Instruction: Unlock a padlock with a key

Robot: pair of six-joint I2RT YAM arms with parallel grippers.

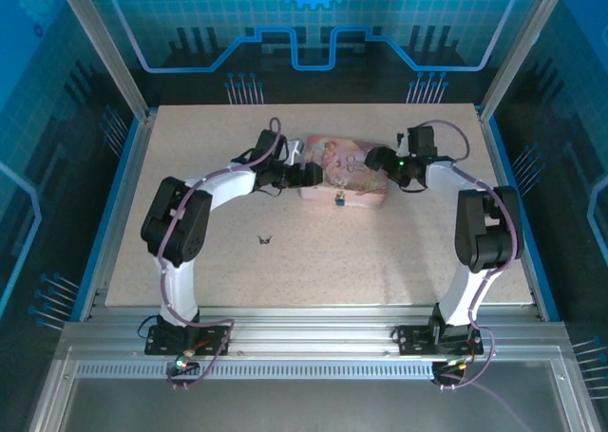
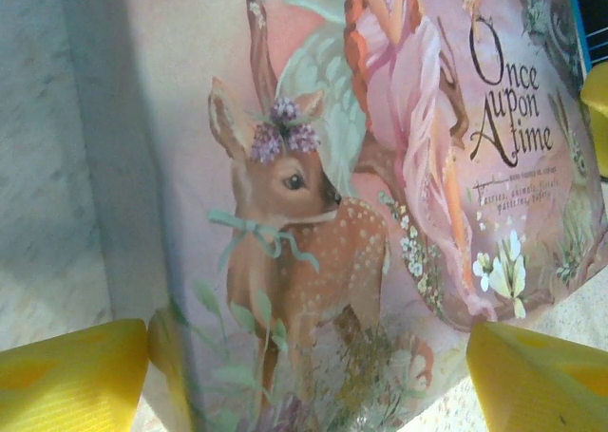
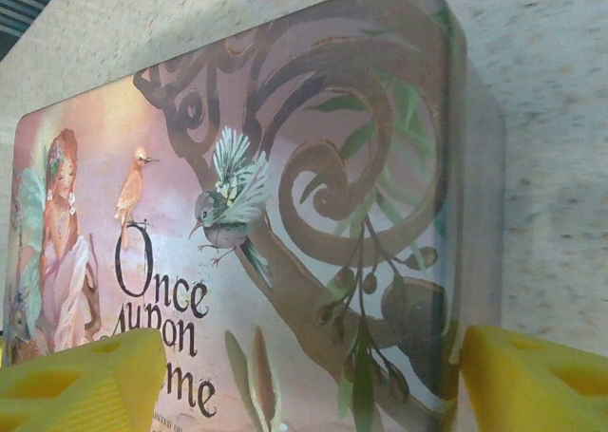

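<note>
Left gripper (image 2: 309, 342) and right gripper (image 3: 312, 348): jaws wide, 1 astride each end of the box (image 1: 347, 171). Padlock (image 1: 339, 201) at its front; key (image 1: 265, 238) lies apart.

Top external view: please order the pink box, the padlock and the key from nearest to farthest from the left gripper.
From the left gripper:
1. pink box, right at its jaws.
2. padlock, on the box's near side.
3. key, alone on the table, closer to the near edge.
</note>
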